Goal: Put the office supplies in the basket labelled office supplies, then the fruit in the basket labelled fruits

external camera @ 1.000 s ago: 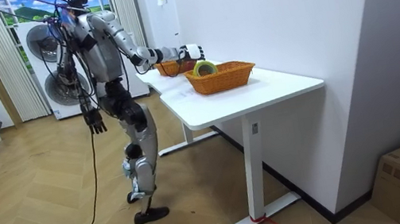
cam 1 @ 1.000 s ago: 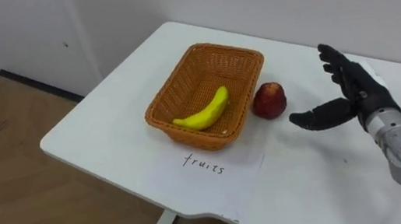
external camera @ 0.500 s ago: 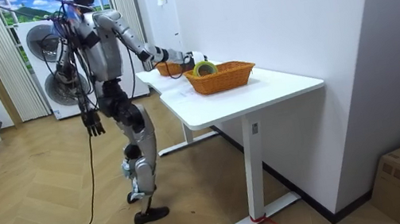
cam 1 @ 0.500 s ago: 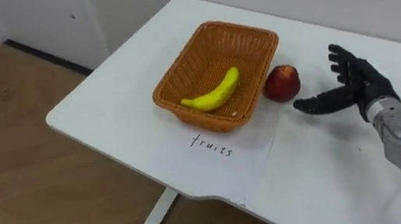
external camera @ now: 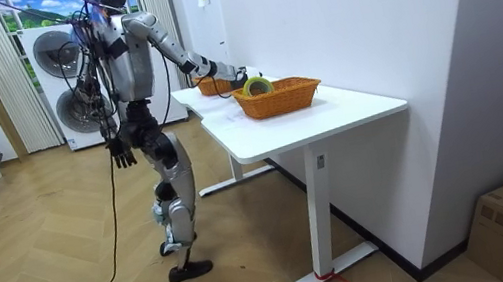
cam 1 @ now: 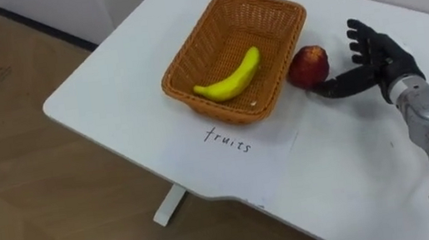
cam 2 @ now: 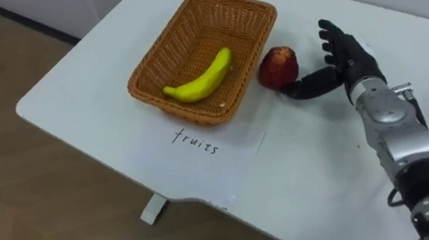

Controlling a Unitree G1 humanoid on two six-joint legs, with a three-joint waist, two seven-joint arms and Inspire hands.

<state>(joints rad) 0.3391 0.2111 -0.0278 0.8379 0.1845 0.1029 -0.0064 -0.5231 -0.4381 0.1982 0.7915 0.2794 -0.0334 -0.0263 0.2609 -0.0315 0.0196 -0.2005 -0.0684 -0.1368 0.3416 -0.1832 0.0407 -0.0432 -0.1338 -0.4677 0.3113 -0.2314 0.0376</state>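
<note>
The robot is standing at the long side of the white table [cam 1: 103, 102]. Its left hand [external camera: 118, 154] is hanging by its hip at the room view's left, state not discernible. In the lower centre of the left eye view, 1 handwritten paper sheet [cam 1: 241, 162] is lying near the table edge. At right, the right hand [cam 1: 379, 61] is held spread, fingers straight and apart. Its thumb is reaching 1 red apple [cam 1: 309, 65], touching it or just beside it. The apple is sitting on the table just beside the wicker basket [cam 1: 189, 56]. 1 banana [cam 1: 230, 78] is lying inside the basket, upper centre.
</note>
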